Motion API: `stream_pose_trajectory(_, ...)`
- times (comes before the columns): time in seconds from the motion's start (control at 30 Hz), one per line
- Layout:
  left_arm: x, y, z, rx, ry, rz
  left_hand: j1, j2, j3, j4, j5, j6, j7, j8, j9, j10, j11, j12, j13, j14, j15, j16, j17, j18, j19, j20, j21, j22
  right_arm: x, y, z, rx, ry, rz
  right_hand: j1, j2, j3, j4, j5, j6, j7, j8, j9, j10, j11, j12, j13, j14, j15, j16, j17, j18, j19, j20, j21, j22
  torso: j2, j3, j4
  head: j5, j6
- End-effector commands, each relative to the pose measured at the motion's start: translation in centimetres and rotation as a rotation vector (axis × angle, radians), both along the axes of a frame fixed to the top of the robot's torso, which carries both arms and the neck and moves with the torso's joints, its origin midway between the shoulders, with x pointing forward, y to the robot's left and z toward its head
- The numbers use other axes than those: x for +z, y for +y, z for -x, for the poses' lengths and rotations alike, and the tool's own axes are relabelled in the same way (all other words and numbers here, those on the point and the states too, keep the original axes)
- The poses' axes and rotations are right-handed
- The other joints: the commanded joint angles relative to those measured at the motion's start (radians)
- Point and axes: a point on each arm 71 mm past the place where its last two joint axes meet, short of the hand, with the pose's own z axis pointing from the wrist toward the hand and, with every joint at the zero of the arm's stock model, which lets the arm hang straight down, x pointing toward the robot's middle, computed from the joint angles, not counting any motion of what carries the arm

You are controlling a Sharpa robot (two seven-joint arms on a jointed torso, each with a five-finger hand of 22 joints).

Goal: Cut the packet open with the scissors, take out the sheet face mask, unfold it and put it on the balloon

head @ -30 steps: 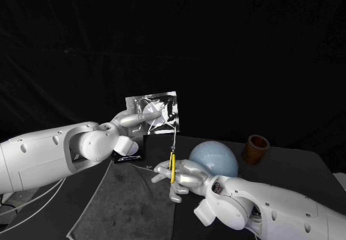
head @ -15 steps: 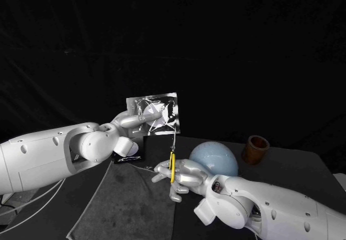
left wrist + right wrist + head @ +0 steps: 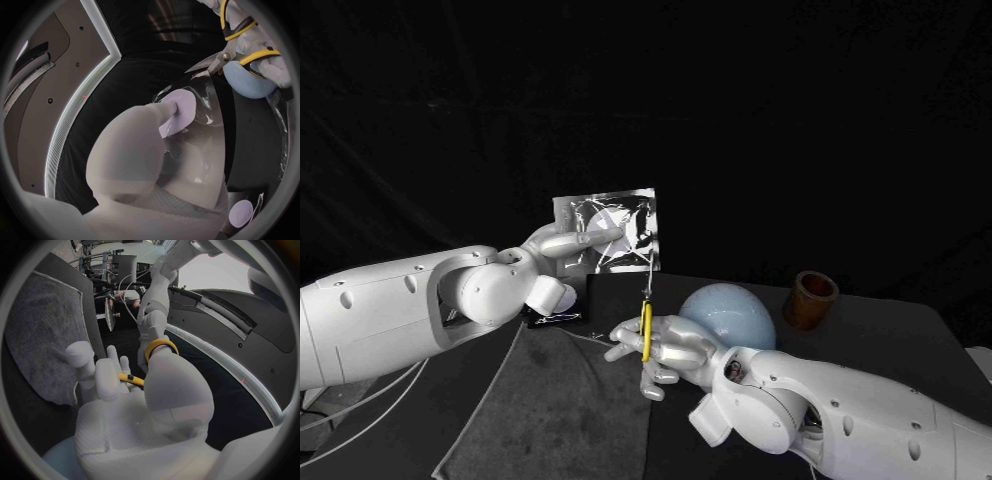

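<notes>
Packet (image 3: 606, 230) stays pinched aloft in the left hand (image 3: 567, 245), left of centre. Right hand (image 3: 668, 350) still grips yellow scissors (image 3: 645, 335) upright, blades at the packet's lower right corner; hardly anything has moved.

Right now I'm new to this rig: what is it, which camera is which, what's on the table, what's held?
It's a two-armed robot with silver many-fingered hands at a black table. The square picture is from a camera on its head, looking down. The two round ones are fisheye cameras at each wrist, behind that arm's own hand. The left hand holds the shiny packet up off the table. The right hand grips yellow-handled scissors, blades pointing up at the packet's lower edge. On the table are a pale blue balloon, a brown cup beside it, and a grey cloth.
</notes>
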Motion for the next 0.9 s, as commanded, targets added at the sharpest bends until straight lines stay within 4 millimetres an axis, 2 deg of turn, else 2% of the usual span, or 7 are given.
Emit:
stream_pose_trajectory(0.03, 0.14, -0.29, 0.12, -0.037, -0.011, 0.000, 0.003, 0.010, 0.002, -0.006, 0.003, 0.001, 0.007, 0.003, 0.008, 0.006, -0.002, -0.003, 0.000, 0.002, -0.003, -0.007, 0.001, 0.020, 0.003, -0.001, 0.007, -0.001, 0.15, 0.06, 0.01, 0.007, 0.001, -0.010, -0.007, 0.003, 0.009, 0.000, -0.004, 0.007, 0.088, 0.007, -0.002, 0.011, 0.000, 0.007, -0.002, 0.003, -0.001, 0.002, 0.003, 0.003, 0.010, -0.001, 0.007, 0.051, 0.000, 0.0007, 0.0000, 0.000, 0.001)
stream_pose_trajectory(0.33, 0.08, -0.38, 0.18, -0.056, -0.013, -0.013, 0.003, 0.010, 0.002, -0.007, 0.003, 0.001, 0.007, 0.004, 0.008, 0.007, -0.002, -0.003, 0.000, 0.003, -0.003, -0.007, 0.001, 0.020, 0.003, -0.001, 0.007, -0.001, 0.17, -0.06, -0.11, -0.002, 0.003, -0.005, -0.001, 0.015, 0.008, -0.003, -0.004, 0.036, 0.085, 0.024, -0.007, 0.036, -0.002, 0.028, -0.005, 0.013, -0.003, 0.008, 0.015, -0.001, 0.027, -0.002, 0.032, 0.057, 0.000, 0.0001, -0.0003, 0.000, 0.000)
stream_pose_trajectory(0.5, 0.05, -0.45, 0.22, -0.066, -0.015, -0.022, 0.002, 0.011, 0.002, -0.008, 0.003, 0.001, 0.007, 0.004, 0.008, 0.007, -0.002, -0.003, 0.000, 0.003, -0.003, -0.007, 0.001, 0.020, 0.004, -0.001, 0.007, -0.001, 0.18, -0.14, -0.18, -0.015, 0.002, -0.003, 0.019, 0.041, -0.012, -0.009, -0.004, 0.136, 0.074, 0.066, -0.017, 0.137, -0.015, 0.090, 0.010, 0.044, -0.014, 0.021, 0.053, -0.013, 0.072, -0.011, 0.099, 0.076, 0.000, 0.0003, 0.0000, 0.003, -0.002)
stream_pose_trajectory(0.57, 0.04, -0.43, 0.23, -0.069, -0.015, -0.026, 0.002, 0.011, 0.002, -0.008, 0.003, 0.001, 0.007, 0.004, 0.008, 0.007, -0.002, -0.003, 0.000, 0.003, -0.003, -0.007, 0.001, 0.020, 0.004, -0.001, 0.007, -0.001, 0.19, -0.20, -0.23, -0.023, 0.001, -0.003, 0.024, 0.048, -0.021, -0.011, -0.003, 0.158, 0.069, 0.073, -0.022, 0.157, -0.020, 0.105, 0.016, 0.049, -0.019, 0.023, 0.058, -0.014, 0.078, -0.016, 0.109, 0.079, 0.000, 0.0004, 0.0002, 0.003, -0.002)
stream_pose_trajectory(0.77, 0.00, -0.31, 0.22, -0.070, -0.016, -0.034, 0.001, 0.011, 0.003, -0.008, 0.003, 0.002, 0.006, 0.004, 0.009, 0.008, -0.002, -0.002, 0.000, 0.004, -0.003, -0.006, 0.001, 0.020, 0.004, -0.001, 0.008, -0.001, 0.19, -0.33, -0.33, -0.038, -0.001, -0.002, 0.044, 0.079, -0.060, -0.017, -0.005, 0.254, 0.035, 0.111, -0.035, 0.259, -0.058, 0.191, 0.072, 0.078, -0.050, 0.031, 0.095, -0.024, 0.111, -0.044, 0.164, 0.097, 0.000, 0.0002, 0.0000, 0.004, -0.002)
stream_pose_trajectory(0.87, -0.01, -0.30, 0.22, -0.071, -0.016, -0.036, 0.001, 0.011, 0.003, -0.009, 0.003, 0.002, 0.006, 0.005, 0.009, 0.008, -0.002, -0.002, 0.000, 0.004, -0.003, -0.006, 0.002, 0.020, 0.004, -0.001, 0.008, -0.001, 0.19, -0.37, -0.36, -0.043, -0.001, -0.001, 0.052, 0.096, -0.077, -0.019, -0.003, 0.298, 0.010, 0.139, -0.029, 0.312, -0.080, 0.246, 0.115, 0.090, -0.070, 0.033, 0.109, -0.028, 0.126, -0.061, 0.187, 0.104, 0.000, 0.0003, 0.0000, 0.004, -0.002)
stream_pose_trajectory(0.9, -0.01, -0.30, 0.22, -0.071, -0.016, -0.036, 0.001, 0.011, 0.003, -0.009, 0.003, 0.002, 0.006, 0.005, 0.009, 0.008, -0.002, -0.002, 0.000, 0.004, -0.003, -0.006, 0.002, 0.020, 0.004, -0.001, 0.008, -0.001, 0.19, -0.39, -0.37, -0.045, -0.001, 0.000, 0.059, 0.105, -0.084, -0.022, -0.003, 0.323, -0.004, 0.160, -0.020, 0.342, -0.094, 0.283, 0.145, 0.098, -0.081, 0.035, 0.120, -0.031, 0.135, -0.070, 0.201, 0.109, 0.001, 0.0004, 0.0000, 0.004, -0.003)
